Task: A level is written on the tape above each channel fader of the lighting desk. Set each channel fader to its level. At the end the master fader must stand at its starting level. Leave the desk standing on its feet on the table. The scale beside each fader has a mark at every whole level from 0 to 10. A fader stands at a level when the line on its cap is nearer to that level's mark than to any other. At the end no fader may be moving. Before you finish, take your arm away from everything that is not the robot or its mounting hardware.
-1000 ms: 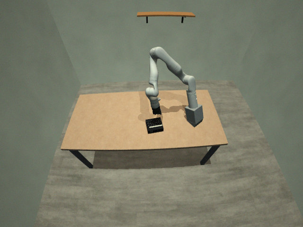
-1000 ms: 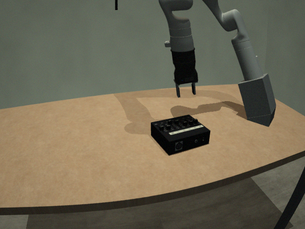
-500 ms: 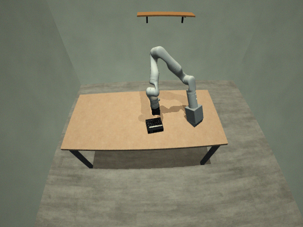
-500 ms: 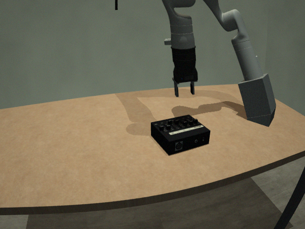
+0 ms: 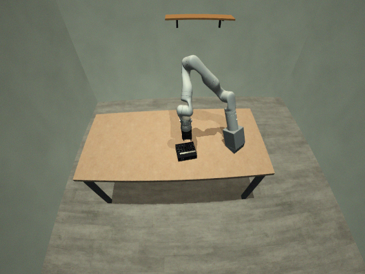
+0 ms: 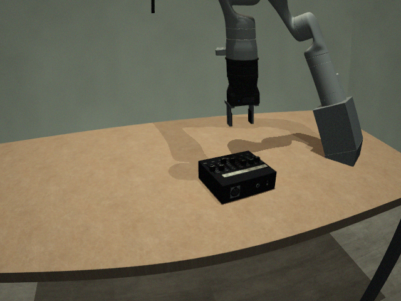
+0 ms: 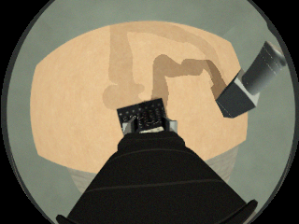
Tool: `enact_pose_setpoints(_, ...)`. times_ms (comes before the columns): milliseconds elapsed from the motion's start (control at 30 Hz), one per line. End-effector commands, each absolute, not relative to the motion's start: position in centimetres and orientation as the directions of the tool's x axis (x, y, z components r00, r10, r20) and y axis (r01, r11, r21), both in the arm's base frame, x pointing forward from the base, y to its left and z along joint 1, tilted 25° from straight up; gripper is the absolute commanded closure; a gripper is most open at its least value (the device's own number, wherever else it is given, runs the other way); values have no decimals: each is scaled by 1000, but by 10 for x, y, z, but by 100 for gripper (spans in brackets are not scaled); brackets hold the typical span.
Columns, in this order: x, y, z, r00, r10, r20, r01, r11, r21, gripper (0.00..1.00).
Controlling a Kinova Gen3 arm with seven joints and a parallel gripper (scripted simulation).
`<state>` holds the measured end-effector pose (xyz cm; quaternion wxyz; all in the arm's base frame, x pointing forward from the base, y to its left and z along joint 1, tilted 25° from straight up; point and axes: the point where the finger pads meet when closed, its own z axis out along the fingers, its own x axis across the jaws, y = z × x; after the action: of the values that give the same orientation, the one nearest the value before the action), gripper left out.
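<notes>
The lighting desk (image 6: 237, 176) is a small black box standing flat on the table. Several faders with dark caps sit on its top, and a pale tape strip (image 6: 245, 171) runs along its near edge. The writing on the tape and the fader levels are too small to read. The desk also shows in the overhead view (image 5: 186, 151) and partly in the wrist view (image 7: 144, 116). My gripper (image 6: 240, 122) points straight down, open and empty, hanging well above the table just behind the desk. In the overhead view the gripper (image 5: 186, 137) is just beyond the desk's far edge.
The arm's grey base block (image 6: 338, 130) stands on the table to the right of the desk. A wooden shelf (image 5: 199, 17) hangs on the back wall. The desk's front face has a round socket (image 6: 234, 192).
</notes>
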<state>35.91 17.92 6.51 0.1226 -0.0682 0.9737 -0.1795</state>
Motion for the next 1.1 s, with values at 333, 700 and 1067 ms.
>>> enact_pose_setpoints(333, 361, 194, 69, -949, -212, -232, -120, 926, -357, 0)
enact_pose_setpoints(700, 363, 202, 72, -941, -235, -243, -140, 925, -352, 0)
enact_pose_setpoints(1067, 363, 205, 72, -939, -241, -245, -146, 925, -351, 0)
